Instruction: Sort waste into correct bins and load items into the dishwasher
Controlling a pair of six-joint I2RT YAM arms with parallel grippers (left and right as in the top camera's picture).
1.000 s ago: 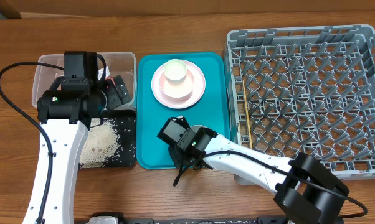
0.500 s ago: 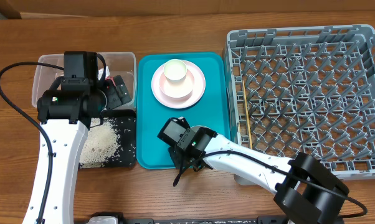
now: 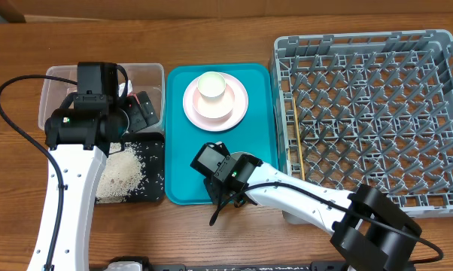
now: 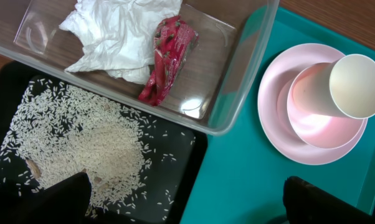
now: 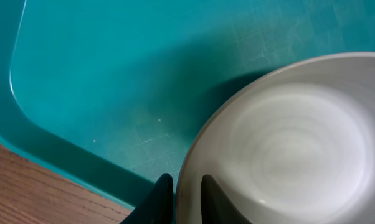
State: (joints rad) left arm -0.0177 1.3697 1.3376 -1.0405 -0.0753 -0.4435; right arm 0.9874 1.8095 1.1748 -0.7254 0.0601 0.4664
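- Right gripper (image 5: 182, 184): the jaws stand part open around the rim of the white bowl (image 5: 293, 143), one finger outside the rim and one inside. We don't read that as a closed grip on the bowl.
- The bowl sits upright on the teal tray (image 3: 181, 150), near the tray's front corner. The wooden table (image 3: 211, 45) shows just past the tray lip in the right wrist view.
- In the overhead view the right arm covers the bowl, so we can't make it out there.
- Left gripper (image 4: 187, 184): the fingers are spread wide with nothing between them. It hangs over the spot where the black tray (image 4: 184, 155) meets the teal tray.
- The clear tub (image 4: 234, 87) holds the crumpled napkin (image 4: 119, 31) and the red wrapper (image 4: 169, 59). The wrapper lies against the napkin's edge.
- The black tray sits just in front of the tub and touches it. The rice (image 4: 81, 143) is piled towards the side away from the teal tray, with loose grains scattered across the rest.
- The pink plate (image 4: 281, 124) is at the back of the teal tray, and the white cup (image 4: 356, 84) stands upright in a pink bowl on it.
- The dish rack (image 3: 362, 41) sits right of the teal tray, just beside it.
- One chopstick (image 3: 295, 139) lies along the rack's left inner side. We can't tell whether a second one lies with it.
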